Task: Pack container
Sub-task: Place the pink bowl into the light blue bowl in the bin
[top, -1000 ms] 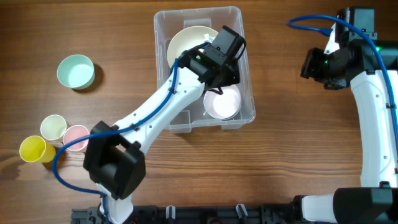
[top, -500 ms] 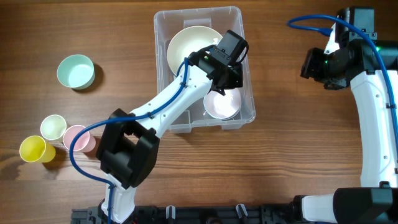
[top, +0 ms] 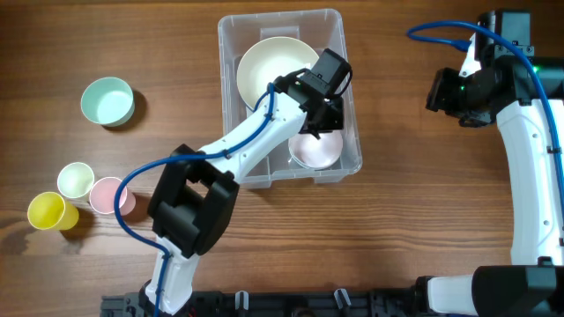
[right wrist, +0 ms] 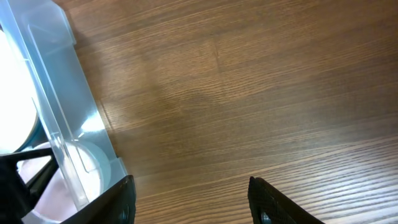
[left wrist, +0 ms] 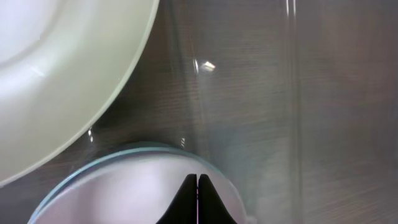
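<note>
Container (top: 280, 16) position: middle of the worktop's (top: 423, 202) far edge, upright, open top. Contents: one large cream bowl (top: 264, 66) in the far half and one pink bowl (top: 313, 151) in the near right part, just beside each other.

Left arm: reaches from the near edge over the container's left wall. The left gripper (left wrist: 198, 183) hangs inside the container above the pink bowl, fingers pressed together with nothing visible between them (wrist view shows only a thin seam at the tips).

Right arm: stands along the right edge, well apart from the container. The right gripper (right wrist: 191, 199) has its fingers spread wide over bare wood, and the container's right wall shows at the left of its view.

Loose items near the left edge: one teal bowl (top: 107, 101), farther back, and three cups grouped toward the near left corner: cream cup (top: 76, 180), pink cup (top: 108, 195), yellow cup (top: 46, 211).
</note>
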{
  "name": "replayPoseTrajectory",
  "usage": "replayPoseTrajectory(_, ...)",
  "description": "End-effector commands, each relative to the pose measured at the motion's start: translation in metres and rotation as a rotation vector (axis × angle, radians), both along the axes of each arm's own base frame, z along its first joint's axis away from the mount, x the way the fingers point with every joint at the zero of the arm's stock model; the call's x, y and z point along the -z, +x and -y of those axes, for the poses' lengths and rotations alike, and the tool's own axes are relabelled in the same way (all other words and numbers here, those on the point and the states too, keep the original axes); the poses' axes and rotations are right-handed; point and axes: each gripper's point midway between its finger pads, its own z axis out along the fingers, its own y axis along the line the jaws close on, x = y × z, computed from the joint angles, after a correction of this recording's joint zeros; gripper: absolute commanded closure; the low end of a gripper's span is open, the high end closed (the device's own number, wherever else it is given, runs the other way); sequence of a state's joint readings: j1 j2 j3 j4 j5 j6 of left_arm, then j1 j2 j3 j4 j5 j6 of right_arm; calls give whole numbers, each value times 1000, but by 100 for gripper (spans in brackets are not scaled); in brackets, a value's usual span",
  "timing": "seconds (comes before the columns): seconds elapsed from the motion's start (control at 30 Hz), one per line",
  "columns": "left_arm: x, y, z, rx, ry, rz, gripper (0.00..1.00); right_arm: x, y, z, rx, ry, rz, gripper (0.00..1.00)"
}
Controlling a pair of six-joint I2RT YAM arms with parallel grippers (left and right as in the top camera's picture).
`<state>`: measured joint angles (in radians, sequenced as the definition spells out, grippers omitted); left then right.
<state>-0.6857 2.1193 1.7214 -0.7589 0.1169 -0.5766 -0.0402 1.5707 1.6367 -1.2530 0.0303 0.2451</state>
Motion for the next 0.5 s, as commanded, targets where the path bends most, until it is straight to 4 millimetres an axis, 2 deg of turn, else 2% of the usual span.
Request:
replayPoseTrajectory(0.0,3,-2,4,32,-9,-5,96,1,-2,0,-7,-2,-4,41)
replayPoseTrajectory(0.07,2,-3,4,32,-9,-7,96,1,-2,0,-7,-2,-4,41)
replayPoseTrajectory(0.17,-16,-2,5,34,-33,22,96,1,-2,0,-7,-2,-4,41)
replayPoseTrajectory(0.23,-43,4,1,48,-50,95,96,1,-2,0,-7,-2,-4,41)
replayPoseTrajectory(0.27,-61,11,-8,21,-43,145,96,1,-2,0,-7,-2,-4,41)
replayPoseTrajectory(0.33,-102,26,-40,-63,-3,258,91,1,-2,0,-7,-2,-4,41)
replayPoseTrajectory(0.4,-137,37,-80,-146,41,346,71,1,-2,0,-7,-2,-5,41)
replayPoseTrajectory(0.47,-179,50,-145,-298,79,433,64,1,-2,0,-8,-2,-5,41)
